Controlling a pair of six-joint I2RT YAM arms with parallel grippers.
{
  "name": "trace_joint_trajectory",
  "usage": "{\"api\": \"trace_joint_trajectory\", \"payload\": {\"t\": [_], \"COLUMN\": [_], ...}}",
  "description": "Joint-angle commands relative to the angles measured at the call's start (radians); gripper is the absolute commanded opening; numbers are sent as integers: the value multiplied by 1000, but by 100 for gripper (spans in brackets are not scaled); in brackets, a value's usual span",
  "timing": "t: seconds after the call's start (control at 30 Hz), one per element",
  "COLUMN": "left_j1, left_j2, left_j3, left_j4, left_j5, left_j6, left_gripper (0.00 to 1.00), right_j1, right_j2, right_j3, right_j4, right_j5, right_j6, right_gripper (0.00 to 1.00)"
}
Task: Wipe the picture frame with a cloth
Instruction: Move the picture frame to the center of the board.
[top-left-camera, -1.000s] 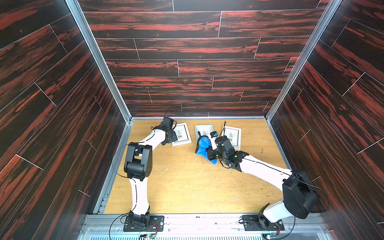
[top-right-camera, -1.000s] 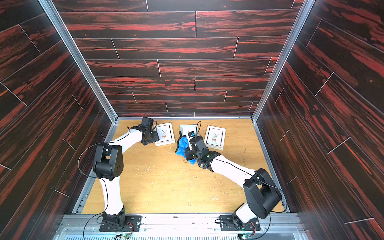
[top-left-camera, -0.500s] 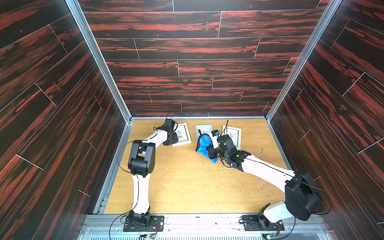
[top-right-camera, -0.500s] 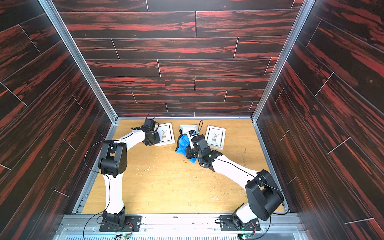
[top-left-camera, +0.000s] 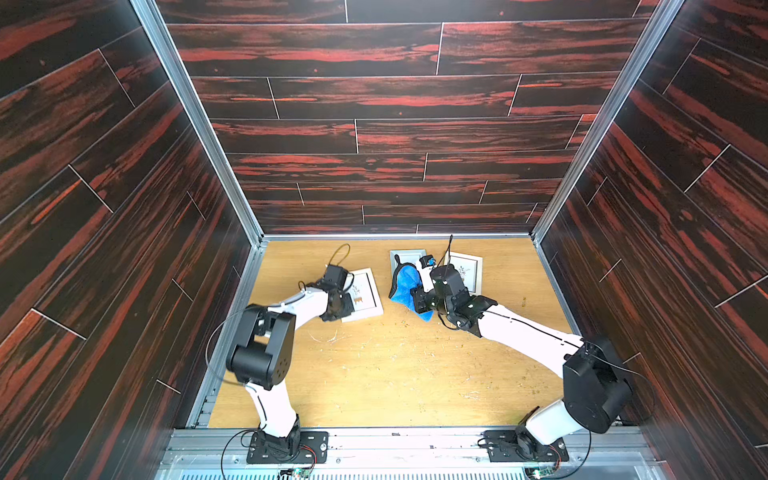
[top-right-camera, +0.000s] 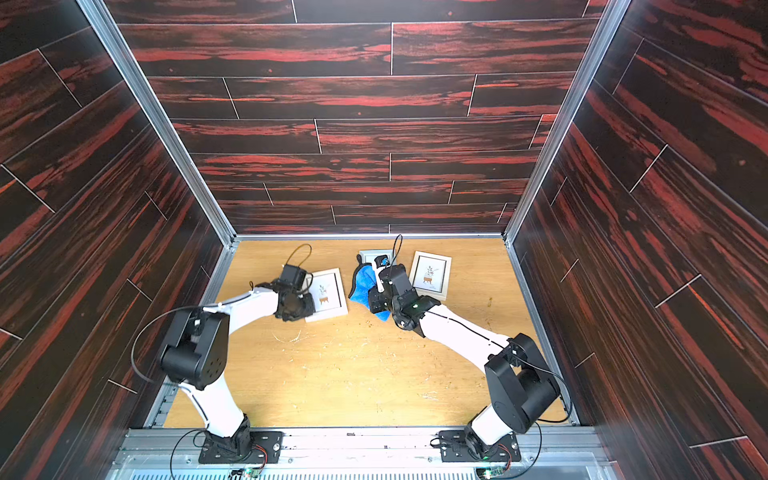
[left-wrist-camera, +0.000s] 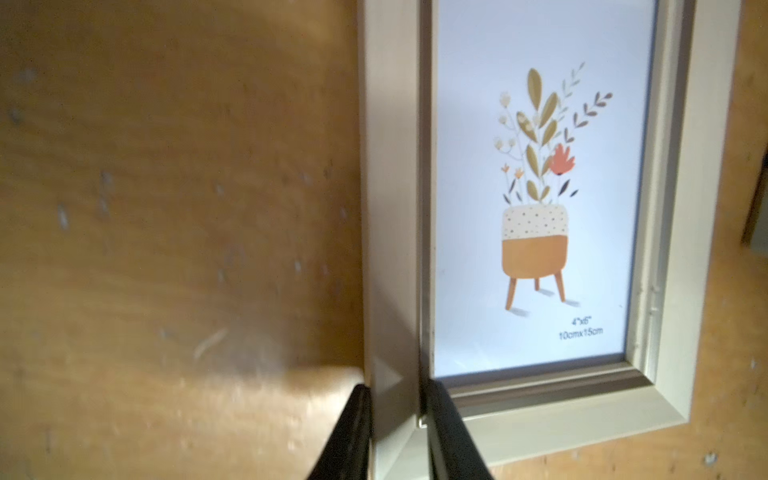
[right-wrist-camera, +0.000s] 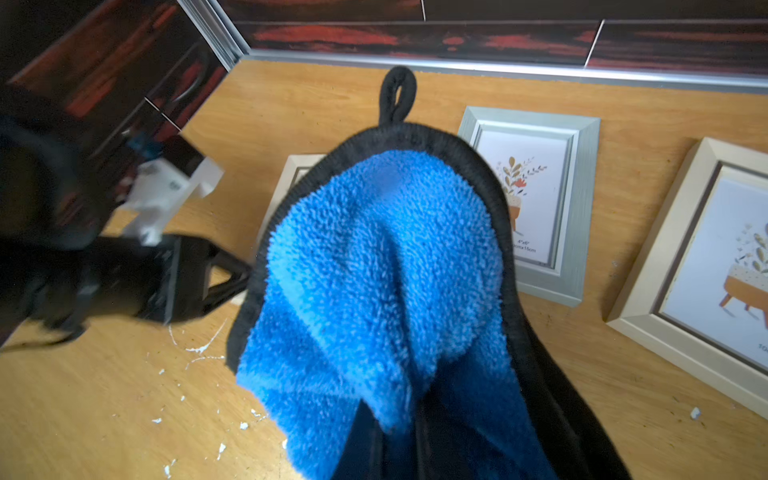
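Left wrist view first, nearest my tool: the left gripper (left-wrist-camera: 395, 401) is pinching the cream picture frame (left-wrist-camera: 390, 208) at a corner. One finger sits on the outer side of the rail, the other on the inner lip beside the glass. I read that as a brace, so the frame will not skate across the wooden table (left-wrist-camera: 166, 208) once rubbing starts. It also leaves the potted-plant print (left-wrist-camera: 534, 216) fully uncovered. On the right wrist camera the right gripper (right-wrist-camera: 395, 444) is pressed together on the blue microfibre cloth (right-wrist-camera: 374, 270). It grips one end, so the rest bunches and hangs forward as a soft pad, with the black corner loop (right-wrist-camera: 397, 93) sticking out at the far end. The cloth is clear of the held frame, so by my judgement wiping has not begun. It hangs over the near end of the grey frame (right-wrist-camera: 586, 208), and I cannot tell whether it touches. Beyond lies a second cream frame (right-wrist-camera: 648, 307), face up, untouched. In both top views the grey and second cream frames sit near the dark plank back wall (top-left-camera: 374, 137), with the held frame pulled forward of them, all three within reach of both arms.
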Motion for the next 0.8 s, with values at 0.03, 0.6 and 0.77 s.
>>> {"api": "trace_joint_trajectory", "payload": {"t": [0.03, 0.6, 0.77], "left_j1": [-90, 32, 28], "left_j2": [-115, -131, -44], "left_j3": [-156, -106, -57], "left_j4": [-98, 99, 102], "left_j5": [41, 167, 185], "left_j6": [-53, -10, 17], "left_gripper": [28, 68, 60], "right_j1": [0, 105, 126], "right_j2": [37, 94, 153], "right_j3": [18, -27, 8], "right_j4": [-9, -4, -28], "right_j5": [-37, -60, -69], "right_j6": [-7, 46, 71], "right_gripper": [0, 0, 0]}}
